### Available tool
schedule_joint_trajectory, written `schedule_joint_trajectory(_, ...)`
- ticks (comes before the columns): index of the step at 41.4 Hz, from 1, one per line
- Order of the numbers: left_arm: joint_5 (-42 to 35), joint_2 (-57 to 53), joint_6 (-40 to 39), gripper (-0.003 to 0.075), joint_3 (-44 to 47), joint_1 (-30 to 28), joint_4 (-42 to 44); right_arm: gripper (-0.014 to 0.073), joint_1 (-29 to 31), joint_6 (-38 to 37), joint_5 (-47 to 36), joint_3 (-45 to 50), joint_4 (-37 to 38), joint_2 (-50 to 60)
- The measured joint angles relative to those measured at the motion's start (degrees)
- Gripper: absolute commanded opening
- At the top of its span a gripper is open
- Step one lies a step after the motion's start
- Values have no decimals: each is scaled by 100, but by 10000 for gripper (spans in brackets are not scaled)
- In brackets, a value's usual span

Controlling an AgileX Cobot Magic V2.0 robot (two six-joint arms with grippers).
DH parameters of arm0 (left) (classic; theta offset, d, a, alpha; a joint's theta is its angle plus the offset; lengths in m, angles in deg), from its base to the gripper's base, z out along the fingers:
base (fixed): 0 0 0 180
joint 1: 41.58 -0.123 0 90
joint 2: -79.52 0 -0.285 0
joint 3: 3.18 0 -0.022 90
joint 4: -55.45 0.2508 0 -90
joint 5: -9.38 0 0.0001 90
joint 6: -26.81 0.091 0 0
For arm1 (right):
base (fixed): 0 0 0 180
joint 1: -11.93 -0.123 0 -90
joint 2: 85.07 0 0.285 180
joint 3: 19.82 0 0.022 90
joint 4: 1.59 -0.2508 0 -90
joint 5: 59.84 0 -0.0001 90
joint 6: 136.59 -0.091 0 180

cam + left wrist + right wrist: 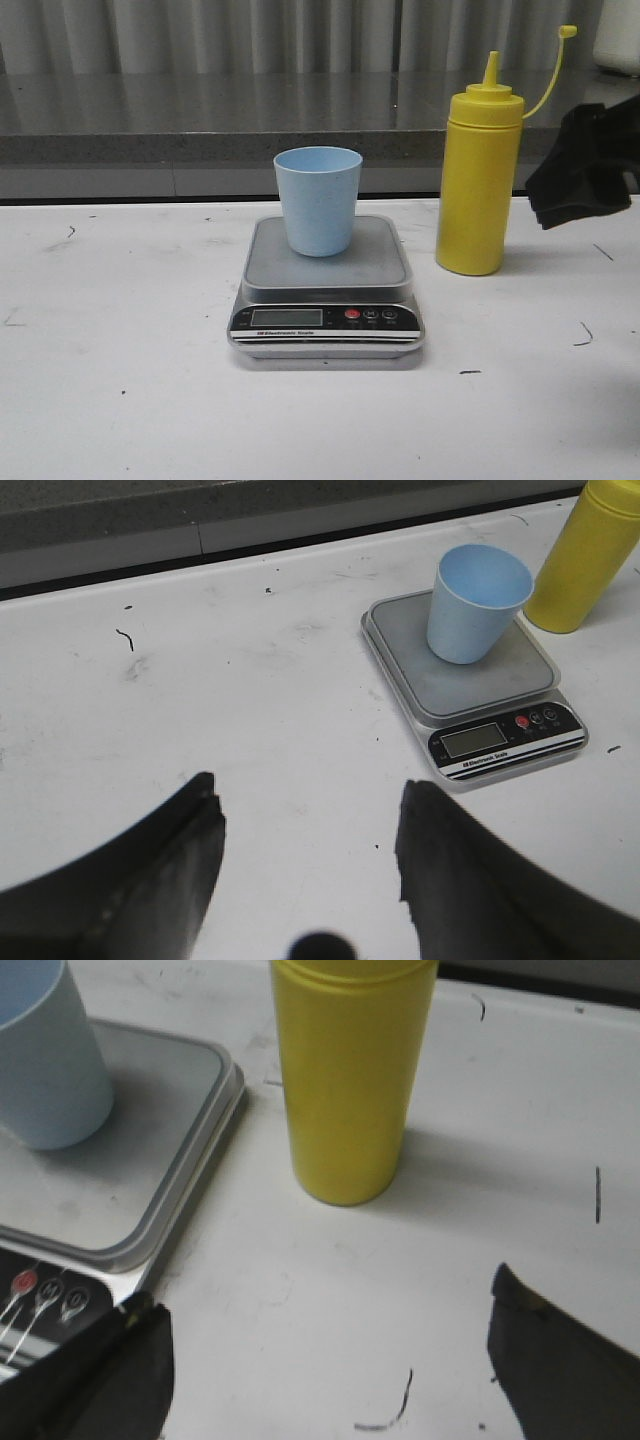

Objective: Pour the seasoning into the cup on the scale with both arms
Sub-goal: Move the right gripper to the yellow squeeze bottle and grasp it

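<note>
The pale blue cup [318, 200] stands upright on the silver-grey scale [326, 290] at the table's middle. The yellow seasoning bottle [480, 180] stands upright just right of the scale, its thin tethered cap hanging off to the right. My right gripper [580, 170] hovers right of the bottle; in its wrist view it is open [325, 1310] and empty, with the bottle [350, 1080] ahead between the fingers and the cup [45, 1060] beside it. My left gripper [310, 800] is open and empty over bare table, left of the scale [480, 680] and cup [475, 600]. It is out of the front view.
A grey counter ledge [200, 120] runs along the table's back edge, with corrugated wall behind. The white tabletop [120, 380] carries small dark scuff marks. A pale object [620, 35] sits at the far right on the ledge.
</note>
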Motion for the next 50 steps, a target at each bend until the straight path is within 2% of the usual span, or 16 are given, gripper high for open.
schedule_joint_trajectory(4,0,0,0,386,0,0,0,654,0,0,-1153,220,0,-470)
schedule_joint_trajectory(10,0,0,0,386,0,0,0,654,0,0,-2392,248,-12,-1244)
schedule_joint_trajectory(20,0,0,0,386,0,0,0,654,0,0,-3588,232,23,-2159)
schedule_joint_trajectory(50,0,0,0,386,0,0,0,654,0,-21,-3755,-1276,-214,-3586)
